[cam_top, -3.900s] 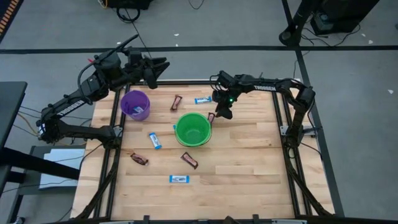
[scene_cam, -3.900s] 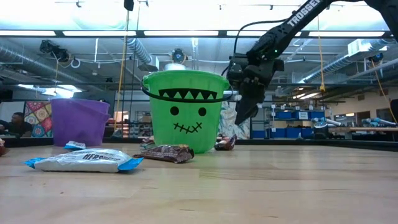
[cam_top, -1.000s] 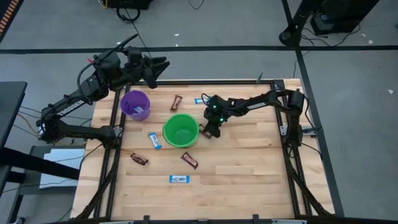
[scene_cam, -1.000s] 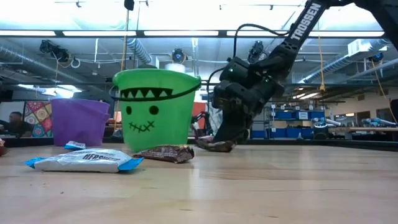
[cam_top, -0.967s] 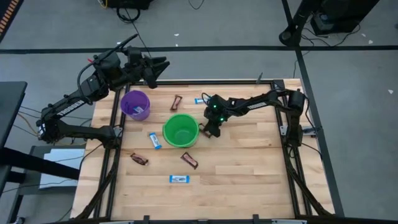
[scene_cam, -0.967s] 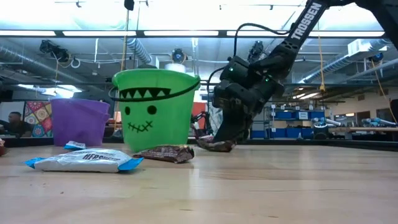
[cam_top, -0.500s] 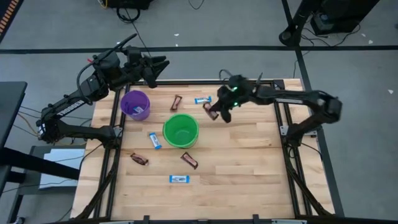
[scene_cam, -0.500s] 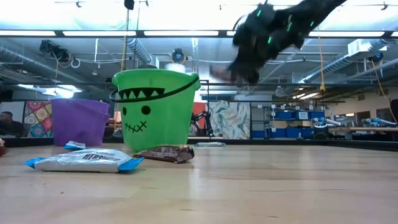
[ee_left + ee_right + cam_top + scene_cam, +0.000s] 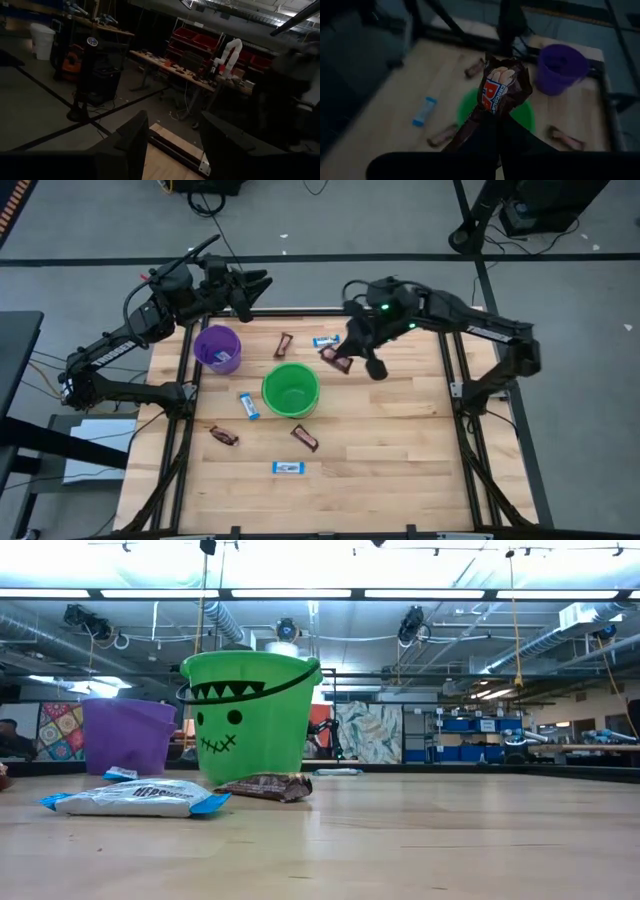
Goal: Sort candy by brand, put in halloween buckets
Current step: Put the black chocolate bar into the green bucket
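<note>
1 brown candy bar is clamped between the closed fingers of the right gripper, raised above the table near its far edge, just beyond the green bucket and beside it. The purple bucket is set near the far left corner, where the left gripper is held idle with its fingers parted, gripping nothing. 3 more brown bars and 3 blue-and-white bars are scattered over the wood around the 2 buckets.
</note>
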Controlling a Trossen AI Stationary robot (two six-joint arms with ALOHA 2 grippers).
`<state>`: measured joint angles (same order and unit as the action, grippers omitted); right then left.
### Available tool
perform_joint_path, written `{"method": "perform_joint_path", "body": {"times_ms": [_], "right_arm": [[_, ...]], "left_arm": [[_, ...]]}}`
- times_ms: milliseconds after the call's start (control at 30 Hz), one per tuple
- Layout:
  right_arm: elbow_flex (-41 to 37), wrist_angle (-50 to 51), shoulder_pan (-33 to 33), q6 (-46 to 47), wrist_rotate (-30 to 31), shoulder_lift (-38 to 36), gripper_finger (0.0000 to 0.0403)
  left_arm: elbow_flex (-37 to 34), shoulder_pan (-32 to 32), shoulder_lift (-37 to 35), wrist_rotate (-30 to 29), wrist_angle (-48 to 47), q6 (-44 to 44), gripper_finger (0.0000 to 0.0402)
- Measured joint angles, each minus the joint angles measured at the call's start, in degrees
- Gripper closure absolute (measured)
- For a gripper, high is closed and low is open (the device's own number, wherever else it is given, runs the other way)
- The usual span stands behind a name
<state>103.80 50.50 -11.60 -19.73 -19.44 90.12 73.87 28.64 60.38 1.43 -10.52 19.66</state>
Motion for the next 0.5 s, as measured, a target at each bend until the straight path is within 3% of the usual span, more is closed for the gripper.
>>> {"method": "perform_joint_path", "body": {"times_ms": [133, 200, 400, 500], "right_arm": [[9.80, 7.25, 2.84, -6.73, 12.09, 6.61, 0.0393], [13.71, 9.95, 3.68, -8.59, 14.63, 9.39, 0.0393], [19.69, 11.17, 4.40, -10.44, 14.55, 14.05, 0.0393], [20.90, 9.90, 3.46, -9.83, 9.68, 14.95, 0.0394]], "left_arm": [[0.00, 0.00, 0.00, 0.04, -0.09, 0.00, 0.0225], [0.00, 0.00, 0.00, 0.79, -0.10, 0.02, 0.0225], [0.00, 0.00, 0.00, 1.07, -0.58, -0.07, 0.0225], [0.00, 0.00, 0.00, 1.06, -1.15, -0.10, 0.0225]]}}
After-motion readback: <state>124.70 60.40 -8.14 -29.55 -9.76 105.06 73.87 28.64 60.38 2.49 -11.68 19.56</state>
